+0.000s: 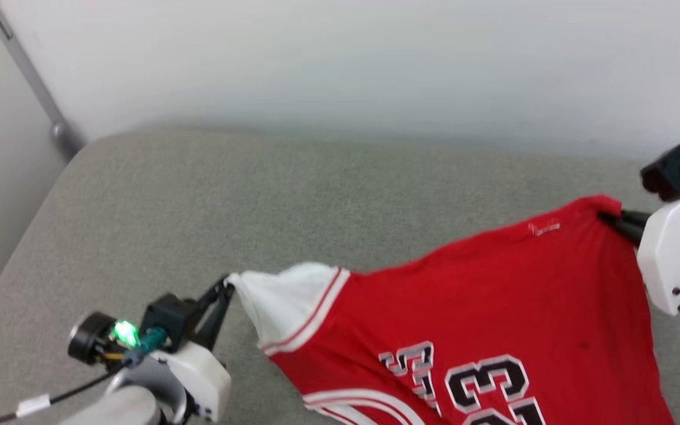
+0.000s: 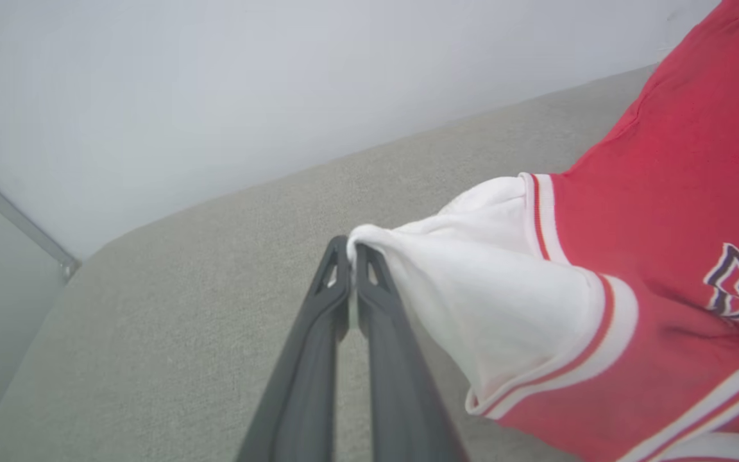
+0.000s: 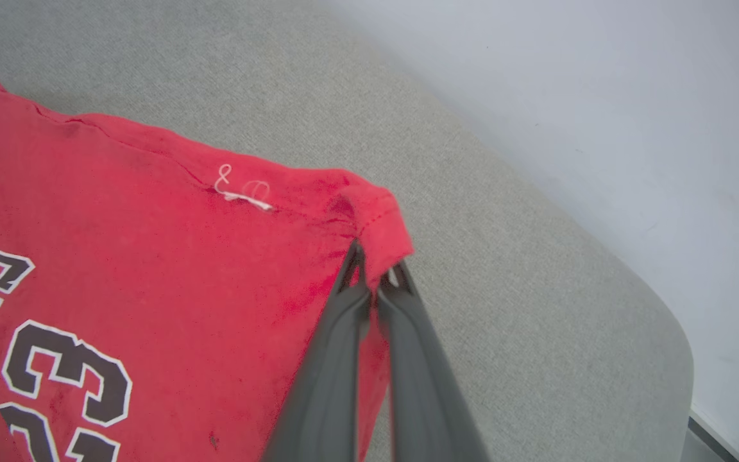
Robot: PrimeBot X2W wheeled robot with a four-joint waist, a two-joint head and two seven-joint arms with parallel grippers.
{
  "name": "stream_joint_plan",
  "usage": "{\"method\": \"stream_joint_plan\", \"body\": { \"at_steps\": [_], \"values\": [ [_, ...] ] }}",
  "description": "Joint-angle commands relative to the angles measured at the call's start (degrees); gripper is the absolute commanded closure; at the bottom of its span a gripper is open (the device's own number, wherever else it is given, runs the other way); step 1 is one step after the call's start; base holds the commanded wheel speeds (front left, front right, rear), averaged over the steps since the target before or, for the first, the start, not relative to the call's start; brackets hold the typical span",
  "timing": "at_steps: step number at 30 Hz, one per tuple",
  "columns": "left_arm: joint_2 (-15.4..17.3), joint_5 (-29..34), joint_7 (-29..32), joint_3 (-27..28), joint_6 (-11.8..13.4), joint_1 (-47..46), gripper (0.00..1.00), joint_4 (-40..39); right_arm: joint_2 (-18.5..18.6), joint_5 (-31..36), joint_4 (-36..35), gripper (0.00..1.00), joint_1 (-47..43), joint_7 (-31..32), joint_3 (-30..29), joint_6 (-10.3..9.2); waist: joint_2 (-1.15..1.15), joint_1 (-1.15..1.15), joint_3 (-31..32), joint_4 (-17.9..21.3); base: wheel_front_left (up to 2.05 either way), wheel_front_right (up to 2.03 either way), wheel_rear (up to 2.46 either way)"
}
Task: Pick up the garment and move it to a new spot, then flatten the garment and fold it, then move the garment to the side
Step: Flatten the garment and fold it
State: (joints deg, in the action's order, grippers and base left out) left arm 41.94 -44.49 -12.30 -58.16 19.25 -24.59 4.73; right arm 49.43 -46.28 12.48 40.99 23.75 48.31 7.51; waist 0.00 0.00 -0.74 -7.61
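The garment (image 1: 481, 295) is a red T-shirt with white sleeves and black-and-white numbers, stretched between my two grippers above the grey surface. My left gripper (image 1: 228, 284) is shut on the tip of a white sleeve (image 2: 472, 295), seen up close in the left wrist view with the left gripper (image 2: 351, 247) pinching the cloth. My right gripper (image 1: 608, 217) is shut on a red hem corner; in the right wrist view the right gripper (image 3: 376, 253) clamps that corner of the garment (image 3: 151, 256), just right of a small white thread mark (image 3: 241, 192).
A grey fabric-covered surface (image 1: 257, 200) with rounded corners lies under the shirt. A pale wall (image 1: 375, 59) rises behind it, with a grey metal strip (image 1: 27, 77) at the far left.
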Motion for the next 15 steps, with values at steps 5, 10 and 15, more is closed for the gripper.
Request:
{"method": "stream_joint_plan", "body": {
  "at_steps": [5,10,15],
  "values": [
    [0.7,2.8,1.1,1.9,-1.1,-8.4,1.0,-0.1,-0.8,2.8,0.0,1.0,3.5,-2.6,-3.7,-0.04,0.0,0.0,2.9,3.2,0.0,0.0,0.0],
    [-0.1,5.9,3.5,2.1,-3.8,-17.0,1.0,1.2,-1.8,4.7,-0.3,1.0,6.8,-2.3,-5.4,-0.04,0.0,0.0,2.5,4.4,0.0,0.0,0.0],
    [-2.1,8.4,5.6,3.0,-7.2,-27.7,1.0,4.5,-3.3,6.8,0.2,1.0,11.5,-1.9,-7.8,-0.04,0.0,0.0,0.7,5.2,0.0,0.0,0.0]
  ]
}}
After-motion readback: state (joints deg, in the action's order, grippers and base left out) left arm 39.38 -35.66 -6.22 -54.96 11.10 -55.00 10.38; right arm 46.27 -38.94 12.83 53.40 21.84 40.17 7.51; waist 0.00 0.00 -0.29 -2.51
